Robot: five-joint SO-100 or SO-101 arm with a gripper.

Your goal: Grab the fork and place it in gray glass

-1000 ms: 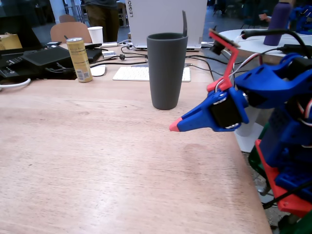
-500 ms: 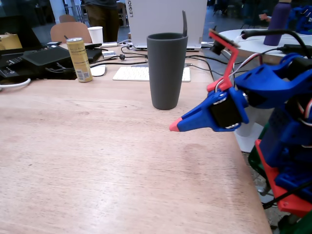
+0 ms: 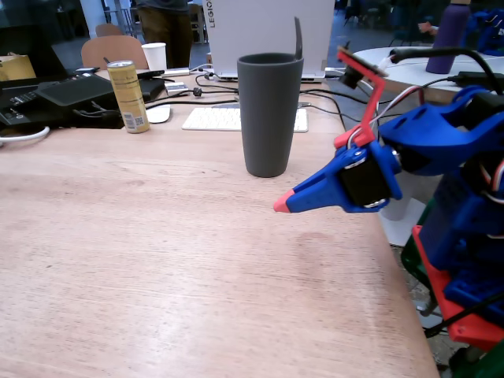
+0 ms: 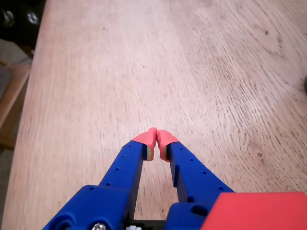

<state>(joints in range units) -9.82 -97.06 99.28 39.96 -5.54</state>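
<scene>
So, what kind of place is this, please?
Probably a shared office or lab workspace. A wooden table carries a white keyboard, an open laptop and cables. Behind it are chairs and a standing person. A blue robot arm stands at the table's edge.

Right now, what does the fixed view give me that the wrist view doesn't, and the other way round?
Only the fixed view shows the gray glass standing upright with the fork handle poking above its rim, plus the yellow can, white paper cup and keyboard behind it.

Only the wrist view shows the claw from above, its pink tips touching with nothing between them, over bare wood.

Both show the claw shut and empty, clear of the glass, and the wooden table.
</scene>
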